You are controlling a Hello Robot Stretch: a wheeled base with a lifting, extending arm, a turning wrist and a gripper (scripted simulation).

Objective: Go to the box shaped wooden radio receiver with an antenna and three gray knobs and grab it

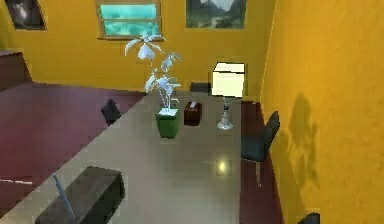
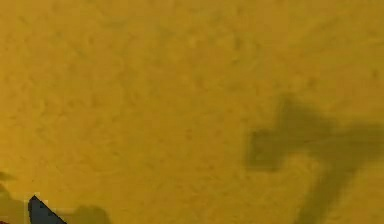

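Dark wooden box radio (image 1: pixel 85 196) with 1 antenna lies on the long surface (image 1: pixel 170 165), at the forward view's lower left. We cannot tell the hand's state. We judge a reach now would meet yellow wall (image 2: pixel 150 90), missing it.

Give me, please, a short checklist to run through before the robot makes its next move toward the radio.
1. Target radio located: ok; a dark wooden box with an antenna, on the table, at the forward view's bottom left.
2. Three gray knobs confirmed: cannot tell.
3. Room around the radio: ok; the potted plant and lamp stand farther along the table.
4. Arm side facing the radio: not ok; it faces a yellow wall.
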